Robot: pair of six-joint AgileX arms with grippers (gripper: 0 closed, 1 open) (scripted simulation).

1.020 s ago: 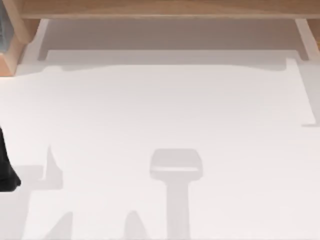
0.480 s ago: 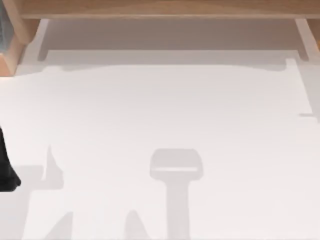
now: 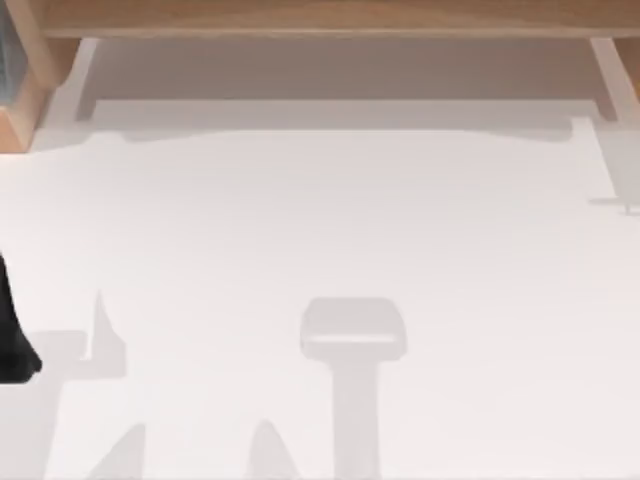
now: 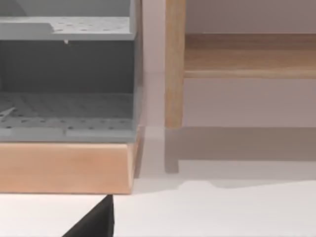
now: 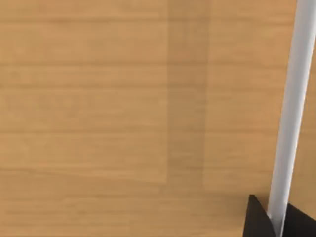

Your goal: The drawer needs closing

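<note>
Two black fingers (image 5: 269, 217) apparently straddle the drawer's (image 3: 330, 70) thin white wall.

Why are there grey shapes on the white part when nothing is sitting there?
Top view: they are shadows cast on the flat white surface, one blocky with a stem, pointed ones beside it. Left wrist view: a similar soft shadow lies under the wooden shelf.
</note>
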